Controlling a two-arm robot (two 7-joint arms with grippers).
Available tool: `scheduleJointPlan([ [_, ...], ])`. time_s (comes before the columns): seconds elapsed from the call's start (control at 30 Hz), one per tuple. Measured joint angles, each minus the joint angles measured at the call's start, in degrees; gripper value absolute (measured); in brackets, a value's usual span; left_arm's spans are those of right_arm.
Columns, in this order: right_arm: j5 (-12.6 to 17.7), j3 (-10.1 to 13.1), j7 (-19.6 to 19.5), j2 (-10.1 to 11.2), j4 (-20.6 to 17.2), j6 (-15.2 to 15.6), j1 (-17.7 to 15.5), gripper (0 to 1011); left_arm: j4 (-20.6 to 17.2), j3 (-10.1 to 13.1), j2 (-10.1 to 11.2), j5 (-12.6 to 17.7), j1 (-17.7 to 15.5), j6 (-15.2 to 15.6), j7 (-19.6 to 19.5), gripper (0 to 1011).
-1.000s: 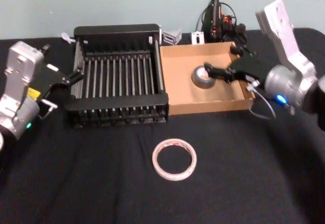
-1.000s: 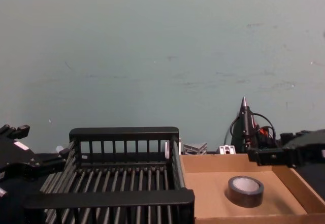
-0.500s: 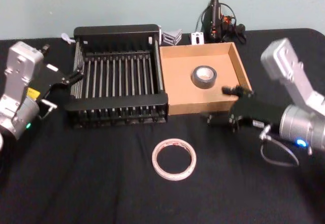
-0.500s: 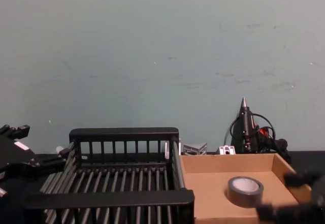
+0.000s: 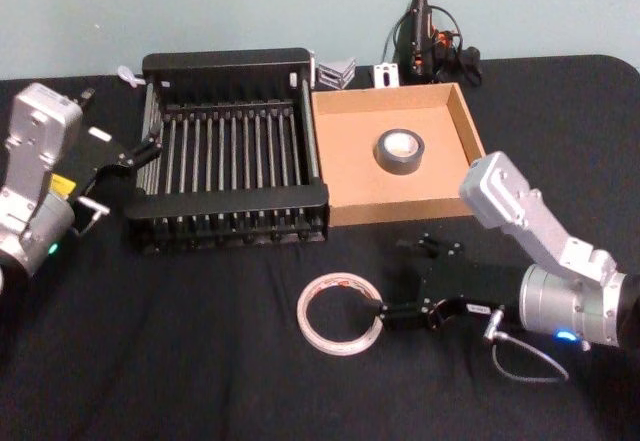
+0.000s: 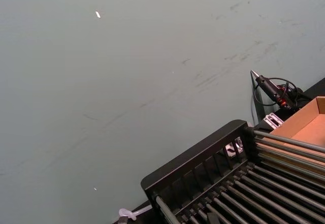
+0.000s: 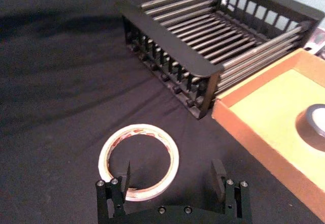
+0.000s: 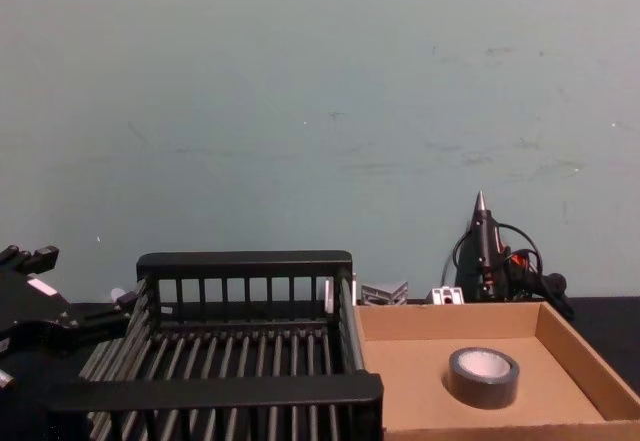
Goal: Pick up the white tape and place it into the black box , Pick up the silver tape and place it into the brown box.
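Here the right end effector (image 7: 171, 182), fingers spread apart, approaches the white tape (image 5: 340, 313) from above lying flat on the table (image 5: 180, 361); the left end effector (image 5: 135, 151) waits beside the black box (image 5: 225, 206).

I see the desk (image 5: 180, 361) covered in plain black cloth, under a flat pale teal wall (image 8: 320, 111) with faint scuffs. My black box (image 5: 228, 151) is solid black with grey-looking slats striping its bottom. Beside it the brown box (image 5: 350, 176) shows tan cardboard, orange-brown along its walls. Inside, the silver tape (image 5: 401, 151) reads dark grey with a pale, near-white core. The white tape (image 5: 340, 313) is a whitish ring with red print on its inner core. My right tool (image 5: 376, 310) is black on a silver-grey arm; the left tool (image 5: 143, 148) is black too, its arm silver-grey with a yellow label
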Motion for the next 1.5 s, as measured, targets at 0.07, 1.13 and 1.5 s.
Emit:
scheduleJointPlan([
  [0.07, -0.46, -1.01, -0.02, 0.0, 0.47, -0.35, 0.51, 1002, 0.0, 0.0, 0.0, 0.0, 0.0, 0.0, 0.0, 1001],
  [1.13, -3.27, -7.22, -2.18, -4.83, 10.41, -4.77, 6.42, 1003, 0.0, 0.0, 0.0, 0.0, 0.0, 0.0, 0.0, 1001],
  [1.5, -3.38, -7.63, -2.23, -5.25, 11.29, -4.49, 6.71, 1002, 0.0, 0.0, 0.0, 0.0, 0.0, 0.0, 0.0, 1001],
])
